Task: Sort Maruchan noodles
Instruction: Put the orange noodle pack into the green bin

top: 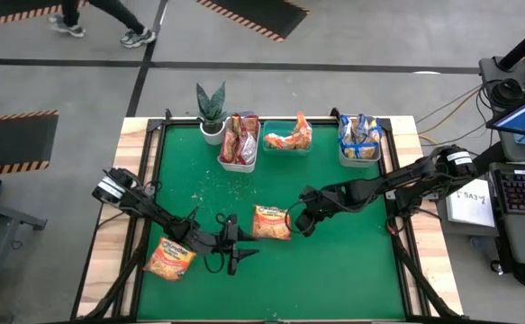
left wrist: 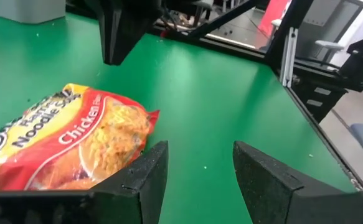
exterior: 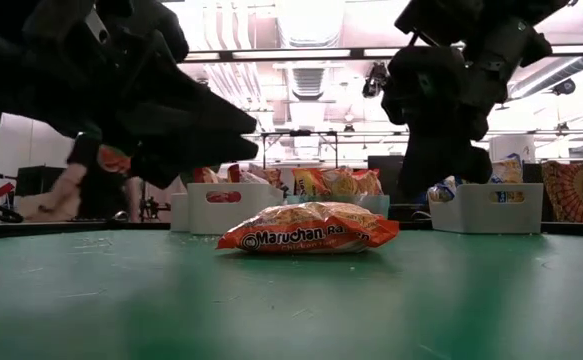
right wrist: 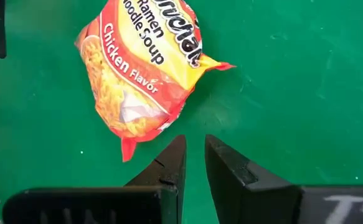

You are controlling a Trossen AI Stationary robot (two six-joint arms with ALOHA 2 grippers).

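We find one orange chicken-flavour Maruchan packet lying flat at centre frame on the green bench, with the right gripper just beside it, jaws nearly together and empty. The left gripper, lower centre, has its jaws apart and empty. A second packet lies at lower left. Three bins along the top hold further packets.

Bright ceiling strip lights glare across the top of the low view, silhouetting both arms; the near green table blurs softly. Overhead, even light casts faint shadows.
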